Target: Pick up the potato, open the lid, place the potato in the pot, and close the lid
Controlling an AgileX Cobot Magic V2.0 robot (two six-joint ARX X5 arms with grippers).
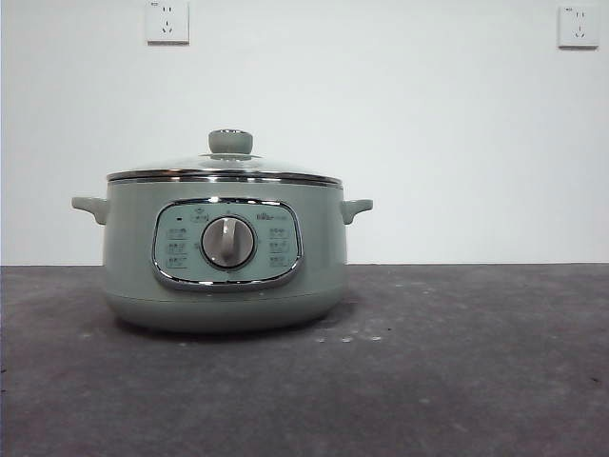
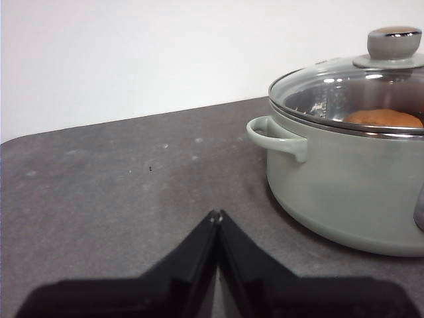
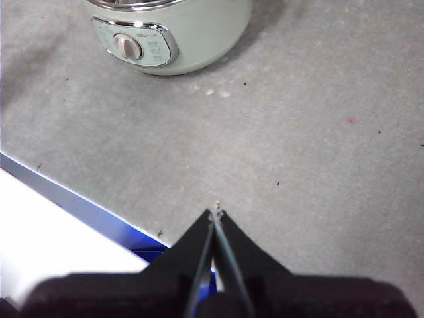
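We judge task done: potato [image 2: 383, 118] sits inside pot [image 1: 224, 257], lid [image 1: 225, 168] seated on rim. Left gripper [image 2: 216, 215] & right gripper [image 3: 215, 213] both pinched together, empty, well apart from pot. Keep clear, don't bump lid.

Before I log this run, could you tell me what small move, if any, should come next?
Probably none beyond keeping both arms parked: the potato shows through the lid, which sits on the pot, and both end effectors, left and right, are shut and clear.

The sage-green pot [image 1: 224, 255] stands on the dark table [image 1: 457, 381], lid [image 1: 225, 169] seated on its rim.
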